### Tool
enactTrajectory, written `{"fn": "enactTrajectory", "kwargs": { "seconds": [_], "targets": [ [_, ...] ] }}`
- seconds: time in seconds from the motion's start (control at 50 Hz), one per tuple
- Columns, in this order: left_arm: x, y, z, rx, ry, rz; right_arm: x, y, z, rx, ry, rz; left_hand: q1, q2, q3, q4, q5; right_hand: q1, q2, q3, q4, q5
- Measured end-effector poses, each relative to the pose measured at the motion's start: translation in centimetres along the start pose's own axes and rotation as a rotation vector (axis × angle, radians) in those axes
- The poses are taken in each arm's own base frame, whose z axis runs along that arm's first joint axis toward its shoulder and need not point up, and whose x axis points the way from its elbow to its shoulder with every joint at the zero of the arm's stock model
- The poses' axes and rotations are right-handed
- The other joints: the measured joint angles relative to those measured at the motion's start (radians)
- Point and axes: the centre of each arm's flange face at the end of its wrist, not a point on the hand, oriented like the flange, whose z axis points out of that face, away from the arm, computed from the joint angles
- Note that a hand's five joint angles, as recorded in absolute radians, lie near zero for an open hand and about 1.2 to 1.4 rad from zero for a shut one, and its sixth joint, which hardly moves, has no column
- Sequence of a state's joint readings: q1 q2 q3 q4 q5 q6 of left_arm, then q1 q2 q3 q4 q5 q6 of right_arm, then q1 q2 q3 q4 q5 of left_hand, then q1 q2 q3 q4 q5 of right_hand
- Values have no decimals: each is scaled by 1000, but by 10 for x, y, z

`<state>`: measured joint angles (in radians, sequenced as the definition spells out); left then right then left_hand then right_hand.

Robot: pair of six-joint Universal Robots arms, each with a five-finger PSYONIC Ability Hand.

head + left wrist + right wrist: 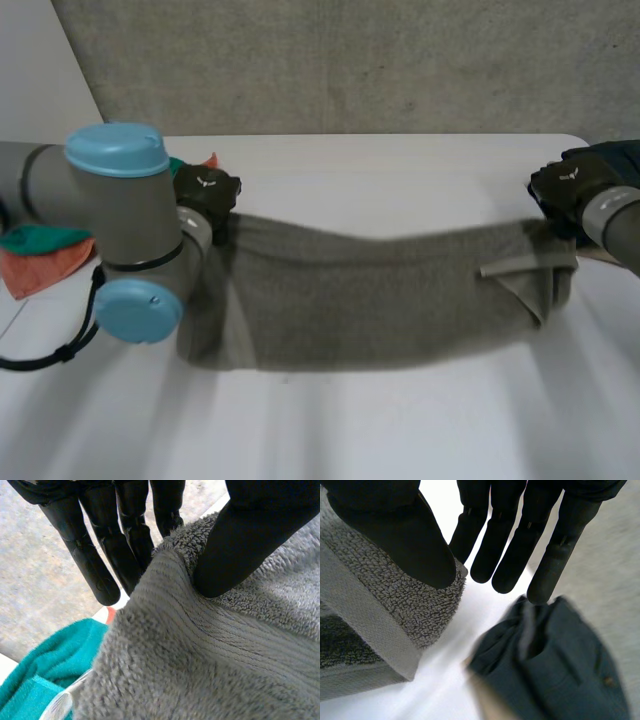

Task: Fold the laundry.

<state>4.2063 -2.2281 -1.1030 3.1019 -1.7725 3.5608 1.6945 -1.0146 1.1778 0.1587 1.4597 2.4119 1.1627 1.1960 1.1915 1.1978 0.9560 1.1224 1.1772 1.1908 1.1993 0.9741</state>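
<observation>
Evidently the grey towel hangs stretched across the tabletop's middle, left hand and right hand each thumb-pinching 1 end; the right's shallow corner hold could slip under tension.

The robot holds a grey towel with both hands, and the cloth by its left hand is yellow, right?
No. The cloth by the left hand is teal, not yellow; the left wrist view shows it. The left hand and the right hand do hold the grey towel.
</observation>
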Motion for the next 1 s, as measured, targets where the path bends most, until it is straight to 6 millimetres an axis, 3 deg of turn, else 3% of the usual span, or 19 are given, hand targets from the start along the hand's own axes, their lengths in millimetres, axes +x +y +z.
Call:
{"fn": "enactTrajectory", "kwargs": {
  "seconds": [0.06, 0.1, 0.18, 0.2, 0.26, 0.28, 0.34, 0.4, 0.42, 0.54, 0.68, 0.7, 0.76, 0.8, 0.88, 0.96, 1.0],
  "targets": [
    [-1, -4, 11, 29, -28, 3, 0, -4, 7, 42, 46, -1, 0, 0, 0, 0, 0, 0, 0, 0, 0, 0],
    [-8, -24, 24, 126, -85, -3, 7, -26, 18, 185, 152, -11, 0, 0, 0, 1, 0, 0, 0, 4, 0, 0],
    [-24, -63, 31, 301, -175, -29, 28, -66, 21, 408, 313, -6, 0, 0, 1, 4, 0, 0, 0, 4, 1, 0],
    [-35, -87, 27, 403, -224, -50, 42, -85, 17, 512, 390, 5, 0, 0, 1, 4, 0, 0, 0, 4, 1, 0],
    [-58, -132, 11, 587, -311, -94, 64, -116, 4, 673, 502, 31, 0, 0, 1, 4, 0, 0, 0, 4, 1, 0],
    [-71, -155, -2, 683, -356, -118, 75, -130, -6, 745, 548, 47, 0, 0, 1, 4, 0, 0, 0, 4, 1, 0],
    [-86, -179, -24, 794, -406, -144, 87, -147, -21, 830, 591, 74, 0, 0, 1, 4, 0, 0, 0, 4, 1, 14],
    [-90, -181, -35, 821, -417, -150, 89, -151, -29, 841, 578, 89, 0, 1, 2, 4, 0, 0, 0, 4, 1, 14],
    [-89, -179, -36, 816, -415, -148, 88, -149, -29, 832, 562, 91, 0, 2, 2, 4, 0, 0, 0, 4, 1, 14],
    [-63, -120, -28, 632, -330, -100, 55, -116, -21, 658, 343, 91, 0, 2, 4, 4, 0, 0, 0, 4, 1, 14],
    [-18, -23, -22, 330, -182, -24, -16, -45, -7, 389, 14, 97, 0, 2, 4, 4, 0, 0, 5, 4, 1, 14],
    [-18, -23, -22, 330, -182, -24, -16, -45, -7, 389, 14, 97, 0, 2, 4, 4, 0, 0, 5, 4, 1, 14],
    [6, 26, -29, 178, -103, 14, -50, -7, -4, 262, -102, 92, 0, 2, 4, 4, 0, 0, 5, 4, 1, 14],
    [15, 48, -38, 102, -64, 34, -65, 11, -7, 201, -150, 74, 0, 2, 4, 4, 0, 0, 5, 4, 1, 14],
    [20, 66, -57, 13, -21, 57, -78, 32, -14, 118, -199, 11, 0, 2, 4, 4, 0, 0, 5, 4, 1, 14],
    [16, 70, -79, -42, 8, 70, -81, 49, -25, 43, -234, -62, -4, -6, -4, -5, 0, 0, 5, 4, 1, 14],
    [12, 67, -92, -58, 17, 72, -80, 55, -32, 10, -250, -92, -352, -347, -341, -349, -285, 0, 5, 4, 1, 14]
  ]
}}
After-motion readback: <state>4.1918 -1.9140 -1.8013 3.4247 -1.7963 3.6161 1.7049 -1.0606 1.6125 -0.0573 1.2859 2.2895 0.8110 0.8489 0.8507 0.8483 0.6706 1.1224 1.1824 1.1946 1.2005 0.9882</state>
